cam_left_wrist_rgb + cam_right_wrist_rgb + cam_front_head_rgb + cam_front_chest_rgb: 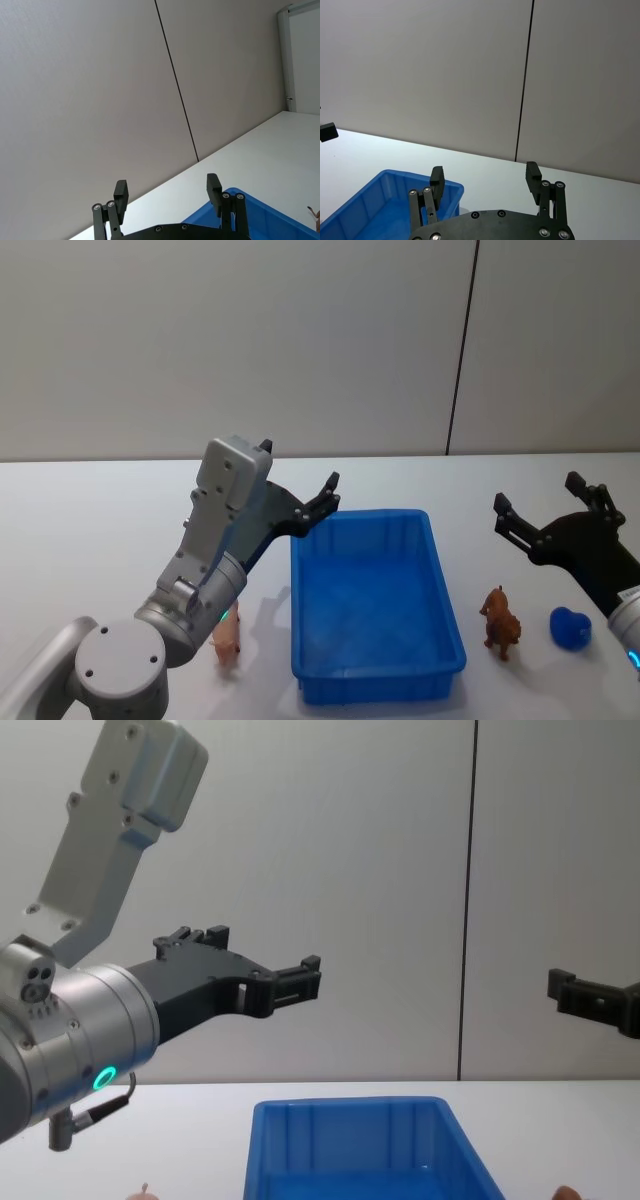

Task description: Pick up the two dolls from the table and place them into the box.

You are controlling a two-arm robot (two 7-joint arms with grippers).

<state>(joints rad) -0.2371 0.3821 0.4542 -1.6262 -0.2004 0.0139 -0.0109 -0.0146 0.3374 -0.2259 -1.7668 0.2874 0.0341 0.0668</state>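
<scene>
L hand wide open above far-left corner of box; R hand wide open, raised beyond its right rim.

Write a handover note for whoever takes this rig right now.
Left tool: open, empty, raised near the far left corner of the box.
Right tool: open, empty, raised right of the box.
Box: nothing in it.
Pink doll: on the table, left of the box.
Brown doll: on the table, right of the box.
Done: nothing. Left: both dolls into the box.
</scene>
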